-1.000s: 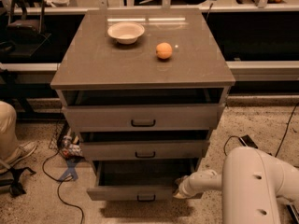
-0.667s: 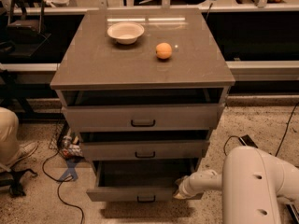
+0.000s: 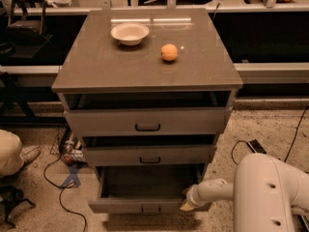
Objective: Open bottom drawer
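Observation:
The bottom drawer [image 3: 145, 206] is the lowest of three grey-brown drawers and stands pulled well out, showing its plain dark tray [image 3: 147, 181]. Its small black bar handle [image 3: 151, 210] sits at the centre of the front. My gripper [image 3: 187, 205] is at the drawer's right front corner, at the end of my white arm [image 3: 270, 192], which reaches in from the lower right. The gripper touches or sits right beside the drawer's right edge, away from the handle.
The middle drawer [image 3: 149, 154] and top drawer [image 3: 147, 121] stand slightly out. A white bowl [image 3: 130, 33] and an orange [image 3: 169, 52] sit on the cabinet top. Cables [image 3: 63, 178] and a person's leg [image 3: 9, 151] are on the floor at left; a cable and plug [image 3: 253, 146] at right.

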{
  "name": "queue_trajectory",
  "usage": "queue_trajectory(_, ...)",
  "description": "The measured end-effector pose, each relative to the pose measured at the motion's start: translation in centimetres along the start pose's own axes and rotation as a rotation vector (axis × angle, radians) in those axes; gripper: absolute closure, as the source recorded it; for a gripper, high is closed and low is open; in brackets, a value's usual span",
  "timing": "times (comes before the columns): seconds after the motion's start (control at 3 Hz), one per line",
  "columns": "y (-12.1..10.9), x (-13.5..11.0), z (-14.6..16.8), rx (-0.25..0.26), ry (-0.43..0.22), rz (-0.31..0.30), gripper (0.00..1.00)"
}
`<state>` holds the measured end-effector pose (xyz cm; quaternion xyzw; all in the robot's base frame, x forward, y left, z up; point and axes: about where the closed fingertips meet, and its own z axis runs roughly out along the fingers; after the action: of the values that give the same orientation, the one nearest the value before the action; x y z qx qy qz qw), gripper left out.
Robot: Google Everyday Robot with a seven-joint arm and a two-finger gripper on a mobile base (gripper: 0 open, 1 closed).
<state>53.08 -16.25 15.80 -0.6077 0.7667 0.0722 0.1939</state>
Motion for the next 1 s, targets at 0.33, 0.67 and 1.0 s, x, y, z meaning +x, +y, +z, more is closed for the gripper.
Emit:
queue_trajectory(0.33,0.16,-0.03,0.12,-0.003,-0.001,0.0,0.58)
queue_trajectory(0.67,0.31,-0.06,0.24,-0.005,-0.001,0.0,0.35)
queue_trajectory(1.0,0.51,-0.1,0.39,-0.009,-0.002,0.0,0.04)
